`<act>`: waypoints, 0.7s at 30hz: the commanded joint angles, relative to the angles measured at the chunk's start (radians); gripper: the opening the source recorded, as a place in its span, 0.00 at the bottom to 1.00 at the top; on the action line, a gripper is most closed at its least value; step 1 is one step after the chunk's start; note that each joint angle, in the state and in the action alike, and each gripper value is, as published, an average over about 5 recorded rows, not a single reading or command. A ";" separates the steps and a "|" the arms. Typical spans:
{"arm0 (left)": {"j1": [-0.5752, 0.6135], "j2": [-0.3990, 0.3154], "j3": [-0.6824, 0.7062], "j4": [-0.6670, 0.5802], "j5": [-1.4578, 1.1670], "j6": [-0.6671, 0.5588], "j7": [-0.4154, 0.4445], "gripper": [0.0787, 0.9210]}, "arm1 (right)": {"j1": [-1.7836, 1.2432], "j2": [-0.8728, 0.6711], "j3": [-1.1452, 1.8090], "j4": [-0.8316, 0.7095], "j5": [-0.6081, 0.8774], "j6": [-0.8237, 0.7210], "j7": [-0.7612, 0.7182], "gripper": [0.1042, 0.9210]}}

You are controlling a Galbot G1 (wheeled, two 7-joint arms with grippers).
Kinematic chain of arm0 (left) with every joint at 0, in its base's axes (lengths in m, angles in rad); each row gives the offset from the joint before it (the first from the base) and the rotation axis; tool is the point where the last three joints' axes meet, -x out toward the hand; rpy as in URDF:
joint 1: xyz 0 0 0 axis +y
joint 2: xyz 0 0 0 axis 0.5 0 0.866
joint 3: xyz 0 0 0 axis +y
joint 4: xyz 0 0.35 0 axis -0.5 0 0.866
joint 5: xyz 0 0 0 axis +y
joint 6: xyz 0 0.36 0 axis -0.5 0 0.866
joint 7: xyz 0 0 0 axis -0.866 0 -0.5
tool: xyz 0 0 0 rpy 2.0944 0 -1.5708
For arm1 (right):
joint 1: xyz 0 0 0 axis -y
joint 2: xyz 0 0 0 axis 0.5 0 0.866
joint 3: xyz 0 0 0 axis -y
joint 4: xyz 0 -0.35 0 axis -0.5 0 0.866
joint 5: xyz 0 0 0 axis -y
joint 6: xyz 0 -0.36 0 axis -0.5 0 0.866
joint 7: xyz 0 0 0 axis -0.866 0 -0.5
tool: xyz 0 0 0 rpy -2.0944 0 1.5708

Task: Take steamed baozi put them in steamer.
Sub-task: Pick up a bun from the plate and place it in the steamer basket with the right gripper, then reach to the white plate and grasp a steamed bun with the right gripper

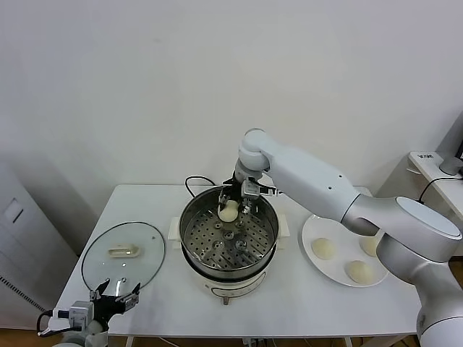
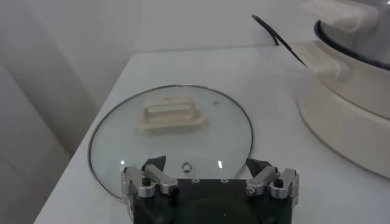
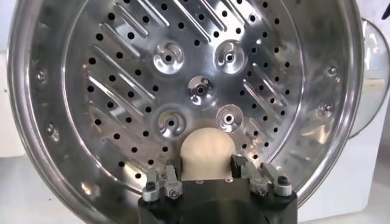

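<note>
My right gripper (image 1: 230, 207) is opening to release a cream-white baozi (image 1: 228, 212) inside the steel steamer (image 1: 189, 224), over the far part of the perforated tray (image 1: 239, 242). In the right wrist view the baozi (image 3: 207, 155) sits between the fingers (image 3: 239, 164) above the tray (image 3: 122, 85). Three more baozi (image 1: 323, 249) (image 1: 358, 271) (image 1: 370, 245) lie on the white plate (image 1: 311, 230) to the right of the steamer. My left gripper (image 1: 114, 295) is open and empty at the table's front left, near the glass lid.
The glass lid (image 1: 94, 260) with a cream handle (image 1: 123, 251) lies flat to the left of the steamer; it also shows in the left wrist view (image 2: 116, 134). The steamer's black cord (image 1: 194, 181) runs behind it. A grey cabinet (image 1: 22, 246) stands at the left.
</note>
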 commanded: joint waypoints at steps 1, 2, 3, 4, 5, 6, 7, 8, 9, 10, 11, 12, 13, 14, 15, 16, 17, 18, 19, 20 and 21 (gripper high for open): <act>0.002 0.000 -0.001 -0.002 -0.001 -0.001 0.000 0.88 | 0.021 -0.001 -0.021 0.012 0.071 0.049 -0.007 0.74; 0.002 -0.001 -0.002 -0.003 -0.001 -0.001 0.000 0.88 | 0.035 -0.007 -0.027 0.013 0.093 0.049 -0.010 0.78; 0.003 -0.002 -0.002 -0.004 -0.001 -0.001 0.000 0.88 | 0.050 -0.013 -0.033 0.013 0.114 0.049 -0.013 0.81; 0.003 -0.003 -0.002 -0.005 0.000 0.000 0.000 0.88 | 0.072 -0.021 -0.040 0.012 0.145 0.049 -0.016 0.83; 0.004 -0.003 -0.002 -0.006 0.000 0.000 0.000 0.88 | 0.094 -0.029 -0.046 0.010 0.173 0.049 -0.019 0.85; 0.004 -0.004 -0.003 -0.007 0.000 0.000 0.000 0.88 | 0.120 -0.041 -0.058 0.008 0.211 0.049 -0.024 0.87; 0.005 -0.004 -0.004 -0.007 0.000 0.000 0.000 0.88 | 0.152 -0.059 -0.076 0.006 0.267 0.049 -0.033 0.87; 0.005 -0.004 -0.004 -0.008 0.000 0.000 0.000 0.88 | 0.188 -0.080 -0.099 0.004 0.330 0.044 -0.044 0.88; 0.005 -0.004 -0.005 -0.008 0.000 0.001 0.000 0.88 | 0.221 -0.100 -0.123 0.002 0.386 0.031 -0.053 0.88; 0.005 -0.003 -0.006 -0.008 0.000 0.001 0.000 0.88 | 0.260 -0.126 -0.153 -0.001 0.448 0.010 -0.063 0.88; 0.005 -0.003 -0.007 -0.009 0.000 0.001 -0.001 0.88 | 0.291 -0.149 -0.182 -0.005 0.499 -0.020 -0.073 0.88; 0.004 -0.002 -0.007 -0.010 0.000 0.001 -0.001 0.88 | 0.318 -0.171 -0.208 -0.012 0.533 -0.058 -0.078 0.88; 0.004 -0.001 -0.008 -0.011 0.000 0.002 -0.001 0.88 | 0.344 -0.193 -0.236 -0.024 0.561 -0.101 -0.084 0.88; 0.004 0.000 -0.008 -0.012 0.000 0.002 0.000 0.88 | 0.366 -0.214 -0.264 -0.037 0.590 -0.146 -0.091 0.88; 0.004 0.000 -0.008 -0.014 0.000 0.002 0.000 0.88 | 0.382 -0.232 -0.287 -0.050 0.613 -0.184 -0.096 0.88; 0.004 0.000 -0.008 -0.015 0.000 0.002 0.000 0.88 | 0.400 -0.251 -0.311 -0.064 0.635 -0.228 -0.101 0.88; 0.004 0.001 -0.008 -0.015 0.000 0.003 0.000 0.88 | 0.414 -0.268 -0.335 -0.077 0.659 -0.272 -0.106 0.88; 0.004 0.001 -0.007 -0.016 0.000 0.003 0.000 0.88 | 0.425 -0.284 -0.358 -0.088 0.681 -0.314 -0.110 0.88; 0.003 0.001 -0.007 -0.016 0.000 0.004 0.000 0.88 | 0.436 -0.301 -0.386 -0.097 0.704 -0.356 -0.115 0.88; 0.003 0.001 -0.006 -0.016 0.000 0.004 0.000 0.88 | 0.446 -0.318 -0.415 -0.106 0.730 -0.401 -0.121 0.88; 0.002 0.001 -0.006 -0.017 0.000 0.005 0.000 0.88 | 0.455 -0.335 -0.446 -0.111 0.760 -0.443 -0.126 0.88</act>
